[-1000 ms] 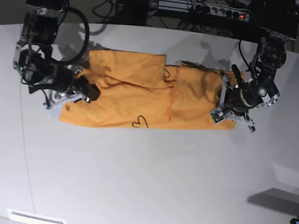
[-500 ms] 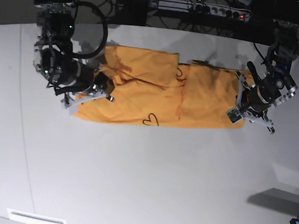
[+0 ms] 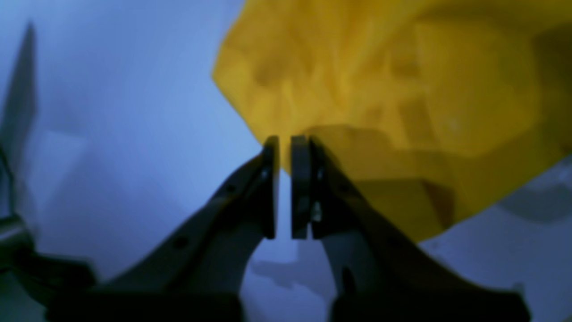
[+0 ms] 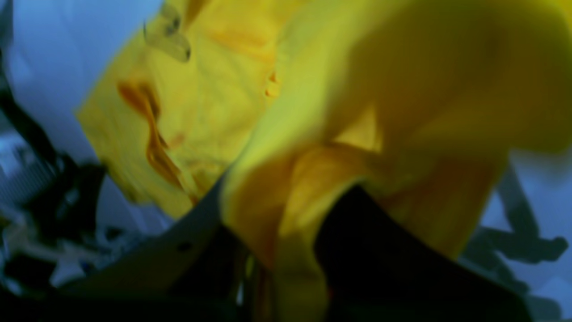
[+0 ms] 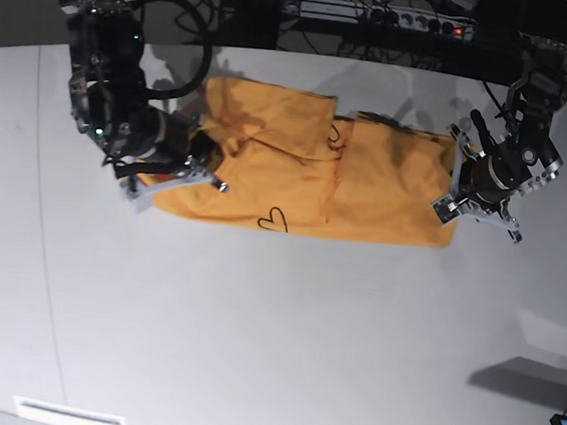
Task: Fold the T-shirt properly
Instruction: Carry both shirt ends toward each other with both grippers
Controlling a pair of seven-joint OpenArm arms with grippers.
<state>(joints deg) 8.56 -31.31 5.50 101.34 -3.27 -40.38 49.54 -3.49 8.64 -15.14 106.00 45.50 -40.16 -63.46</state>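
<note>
T-shirt [image 5: 297, 179] lies folded into a long band at the table's [image 5: 270, 352] far side, 12 o'clock in the base view. Right gripper [image 5: 203, 160] at its 9 o'clock end, jaws pinched on bunched cloth. Left gripper [image 3: 284, 188] at the 3 o'clock end, jaws nearly closed, the tips hovering above the hem. Since half a second ago, shirt shifted slightly toward 9 o'clock, right gripper slightly toward 3 o'clock.

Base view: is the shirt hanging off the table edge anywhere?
No. The shirt lies wholly on the table, with bare tabletop showing along its near edge and right end.
</note>
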